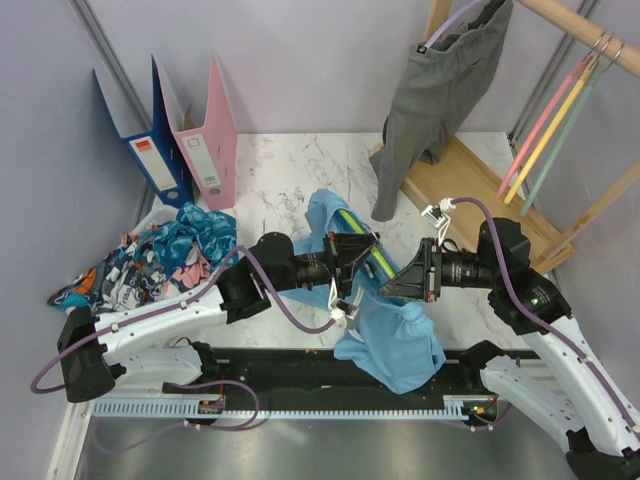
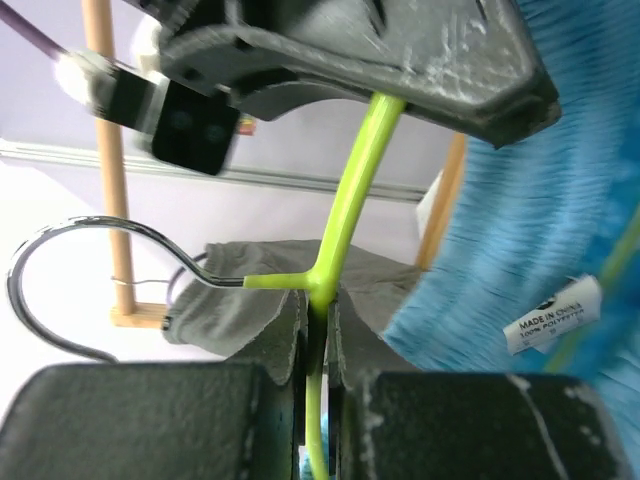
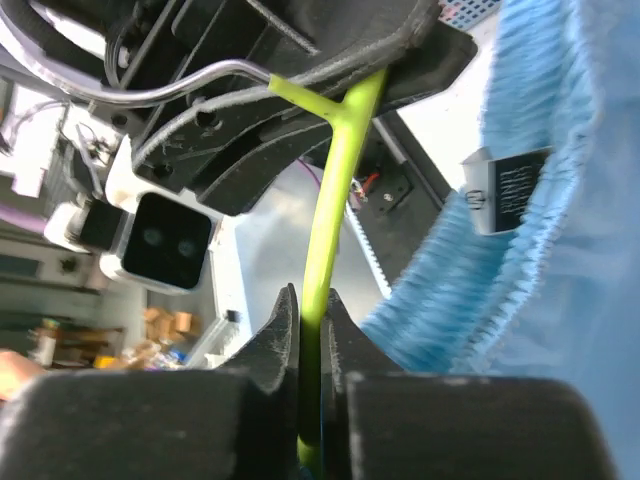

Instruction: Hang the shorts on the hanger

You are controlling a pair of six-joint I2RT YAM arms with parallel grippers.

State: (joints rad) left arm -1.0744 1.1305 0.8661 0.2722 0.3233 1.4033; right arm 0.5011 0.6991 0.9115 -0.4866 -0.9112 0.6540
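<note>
The lime green hanger (image 1: 368,257) is held between both grippers above the table's middle. My left gripper (image 1: 352,262) is shut on the hanger (image 2: 345,210) near its neck, where the metal hook (image 2: 90,235) starts. My right gripper (image 1: 392,280) faces it and is shut on the same bar (image 3: 330,220). The light blue shorts (image 1: 395,340) hang over the hanger, one part draping down toward the table's front edge, another part (image 1: 322,215) behind the left gripper. The shorts' label shows in the left wrist view (image 2: 555,315) and the right wrist view (image 3: 510,185).
Grey trousers (image 1: 435,95) hang from a wooden rack (image 1: 590,30) at the back right, with pink, yellow and green hangers (image 1: 550,130) beside them. A pile of patterned clothes (image 1: 150,260) lies at the left. Blue and pink binders (image 1: 190,130) stand at the back left.
</note>
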